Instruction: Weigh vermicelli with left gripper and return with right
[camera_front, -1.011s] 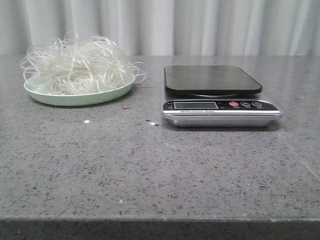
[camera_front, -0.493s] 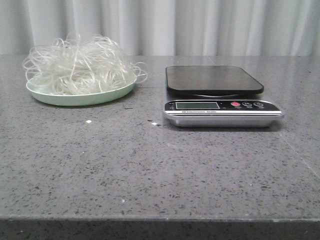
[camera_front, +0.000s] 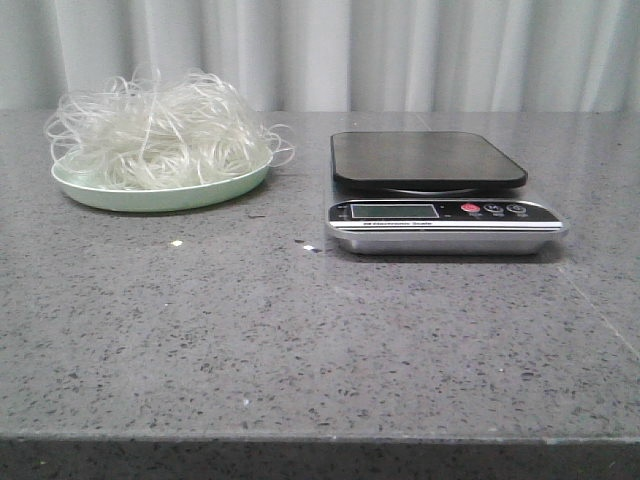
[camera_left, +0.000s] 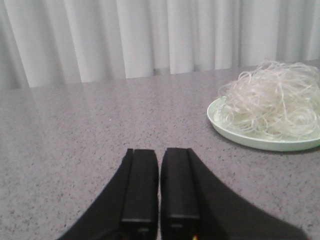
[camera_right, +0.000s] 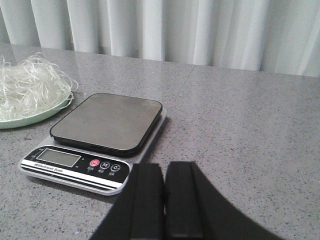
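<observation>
Both grippers sat closed, empty; vermicelli (camera_left: 272, 107) lay at right of frame, ahead of left gripper (camera_left: 159, 187), nearer it than right gripper (camera_right: 164, 200).

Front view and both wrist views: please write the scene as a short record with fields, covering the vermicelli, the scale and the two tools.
vermicelli: loose heap on the pale green plate, strands hanging over its rim
plate position: table's far left, beside the scale, not touching it
kitchen scale: dark platform bare, red button on the front panel; display reading too small to tell
left tool: shut, holding nothing, above bare table short of the plate
right tool: shut, holding nothing, near the scale's front corner
task stage: weighing not yet begun
</observation>
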